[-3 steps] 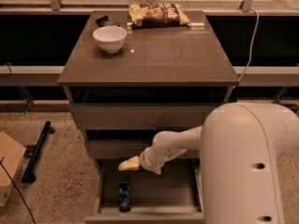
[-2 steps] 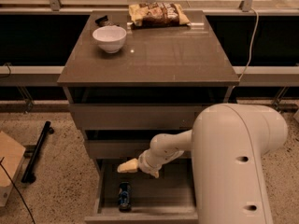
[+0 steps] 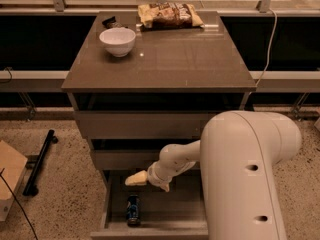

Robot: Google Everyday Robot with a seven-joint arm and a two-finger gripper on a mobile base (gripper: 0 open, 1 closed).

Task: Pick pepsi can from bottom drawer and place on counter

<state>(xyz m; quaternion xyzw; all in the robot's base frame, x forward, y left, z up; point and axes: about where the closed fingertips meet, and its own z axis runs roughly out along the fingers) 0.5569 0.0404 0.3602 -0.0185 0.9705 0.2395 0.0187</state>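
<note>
Camera view looks down on the cabinet from in front, and the arm [image 3: 247, 176] takes up the lower right. Its big white housing hides the right part of the open bottom drawer [image 3: 150, 230], and the drawer's front is cut off by the lower edge of the picture. The gripper [image 3: 135, 179] shows as two pale yellowish fingers at the end of the white wrist, pointing left over the back left part of the drawer. It is spread wide open. It holds nothing that can be seen.

The can [image 3: 132, 210] lies on the drawer floor near the left wall, its long side running front to back. It is dark blue with a pale mark, and the print cannot be read. It sits below the gripper in the picture, towards the drawer front and almost straight in line with the gripper. The two are near but clearly apart.

On the counter [image 3: 170, 64] a white bowl [image 3: 117, 40] stands at the back left, with a small dark thing [image 3: 111, 21] just behind it that is too dim to name. A crisp bag [image 3: 169, 15] lies at the back edge. A box [image 3: 10, 176] on the floor is cut off at the left.

Compared with a second ago, the housing has shifted left and covers more of the drawer. The gripper is a little further left, while the can lies where it did.
</note>
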